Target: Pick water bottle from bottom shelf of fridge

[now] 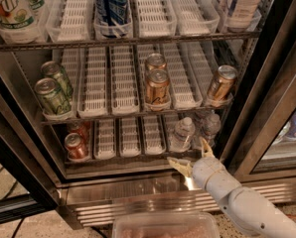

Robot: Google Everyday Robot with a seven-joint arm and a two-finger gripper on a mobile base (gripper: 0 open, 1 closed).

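Note:
The fridge (pixel 34 133) stands open with steel walls and wire racks. On its bottom shelf (pixel 128 155) a clear water bottle (pixel 182 134) with a white cap stands at the front of a lane, right of centre. A second clear bottle (pixel 210 127) stands just right of it. My gripper (pixel 192 155) is just below and in front of the first bottle, at the shelf's front edge. Its two pale fingers are spread apart, one pointing left and one pointing up, and hold nothing. The white arm (pixel 242 207) comes in from the lower right.
Two red cans (pixel 76 146) stand at the bottom shelf's left. The middle shelf holds green cans (pixel 52 95) and copper cans (pixel 157 87), one more at the right (pixel 221 85). The black door frame (pixel 267 83) stands close on the right. A ribbed steel base panel (pixel 128 205) lies below.

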